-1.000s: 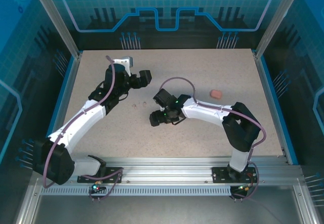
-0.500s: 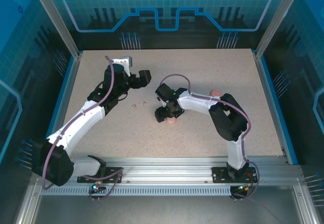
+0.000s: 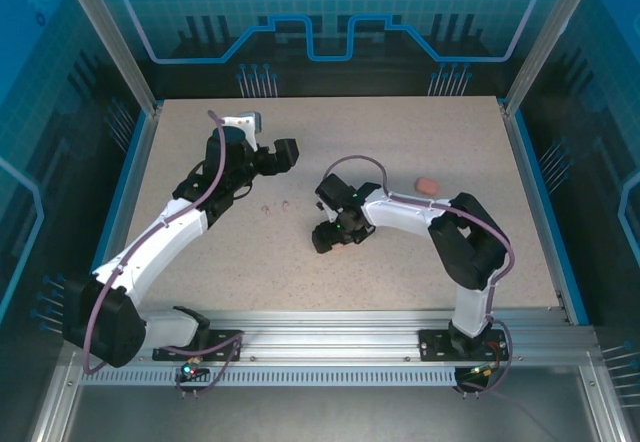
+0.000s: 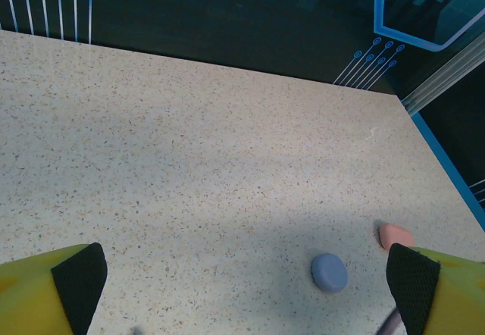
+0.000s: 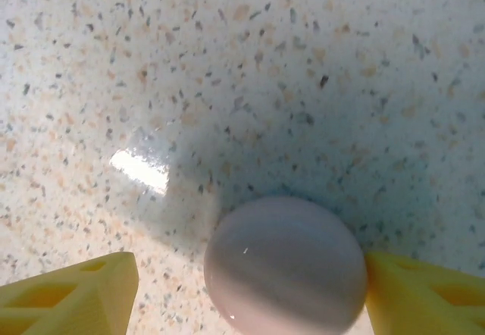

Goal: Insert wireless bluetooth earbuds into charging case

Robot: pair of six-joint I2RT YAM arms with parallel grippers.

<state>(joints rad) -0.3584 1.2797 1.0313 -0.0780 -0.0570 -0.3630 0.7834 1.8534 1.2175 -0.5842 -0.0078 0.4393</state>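
Note:
A pale pink, rounded charging case [image 5: 286, 267] lies on the speckled table between my right gripper's [image 5: 250, 289] yellow fingers. The right finger [image 5: 424, 293] touches it; the left finger [image 5: 72, 293] stands apart from it, so the jaws are open around it. From above, that gripper [image 3: 335, 234] points down at mid-table and hides the case. Two tiny earbuds [image 3: 265, 205] [image 3: 287, 203] lie just left of it. My left gripper [image 3: 285, 152] hovers wide open beyond them, nothing between its pads [image 4: 242, 274].
A blue-purple round case [image 4: 329, 272] and a coral case [image 4: 395, 235] lie ahead of the left gripper. The coral case [image 3: 427, 184] sits just beyond the right forearm. Blue rails [image 3: 530, 172] edge the table.
The right arm has shifted its elbow back out to the right and its gripper has settled lower over the pink case, jaws narrowing slightly. The left arm has not moved.

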